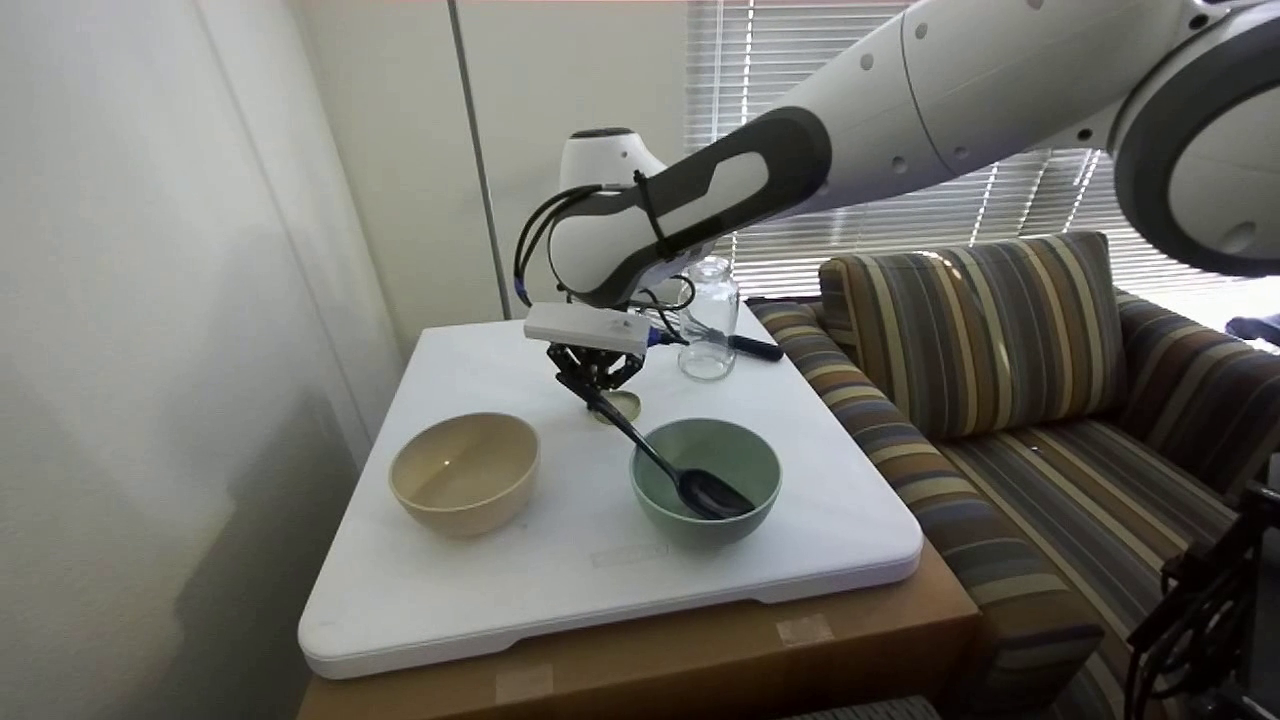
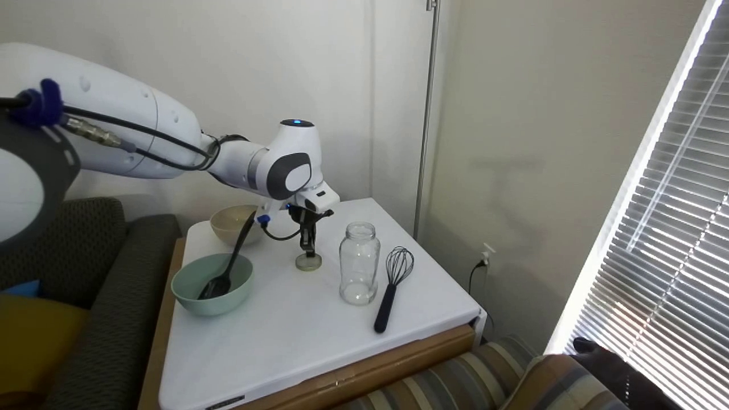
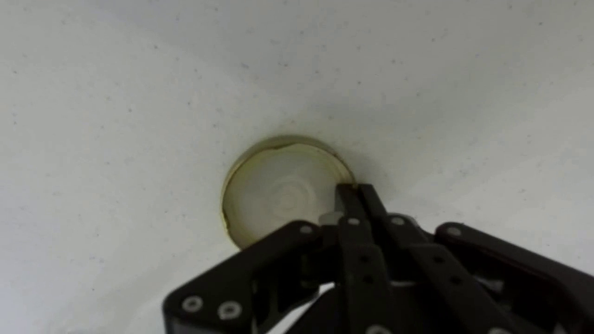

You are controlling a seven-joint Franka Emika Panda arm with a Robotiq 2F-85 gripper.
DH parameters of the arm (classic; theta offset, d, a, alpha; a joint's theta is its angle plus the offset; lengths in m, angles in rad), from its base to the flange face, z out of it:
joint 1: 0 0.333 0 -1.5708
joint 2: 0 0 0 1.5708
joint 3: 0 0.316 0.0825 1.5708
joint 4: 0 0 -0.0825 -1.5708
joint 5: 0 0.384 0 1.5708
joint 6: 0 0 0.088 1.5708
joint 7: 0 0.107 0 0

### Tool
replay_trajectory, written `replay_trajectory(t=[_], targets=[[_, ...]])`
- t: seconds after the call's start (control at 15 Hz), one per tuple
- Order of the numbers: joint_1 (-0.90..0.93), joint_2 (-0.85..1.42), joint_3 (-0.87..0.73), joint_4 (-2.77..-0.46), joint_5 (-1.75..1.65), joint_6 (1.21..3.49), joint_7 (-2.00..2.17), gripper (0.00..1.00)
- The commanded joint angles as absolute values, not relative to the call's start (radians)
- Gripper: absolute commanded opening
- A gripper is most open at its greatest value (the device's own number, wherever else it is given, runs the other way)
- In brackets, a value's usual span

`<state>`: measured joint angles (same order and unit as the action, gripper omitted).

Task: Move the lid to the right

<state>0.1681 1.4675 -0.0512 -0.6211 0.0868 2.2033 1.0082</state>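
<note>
Exterior view: illegible label (image 2: 225, 402) (lid (image 2: 308, 263) pinched).

We count one lid (image 3: 283, 190), two bowls (image 1: 465, 508) (image 1: 703, 530), one glass jar (image 2: 359, 262), one spoon (image 1: 692, 486), one whisk (image 2: 389, 295) and one counter (image 2: 285, 336).

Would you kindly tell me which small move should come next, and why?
Probably a slight lift of the gripper: its fingers look shut on the edge of the lid, one inside and one outside, and the lid seems to rest on the white table.
</note>
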Motion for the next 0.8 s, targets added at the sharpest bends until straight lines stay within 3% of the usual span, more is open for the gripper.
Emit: replay_trajectory(t=[0.0, 0.73], targets=[[0.157, 1.467, -0.037, -0.636, 0.082, 2.170, 1.004, 0.01], [0.154, 1.467, 0.073, -0.460, 0.126, 2.109, 0.814, 0.01]])
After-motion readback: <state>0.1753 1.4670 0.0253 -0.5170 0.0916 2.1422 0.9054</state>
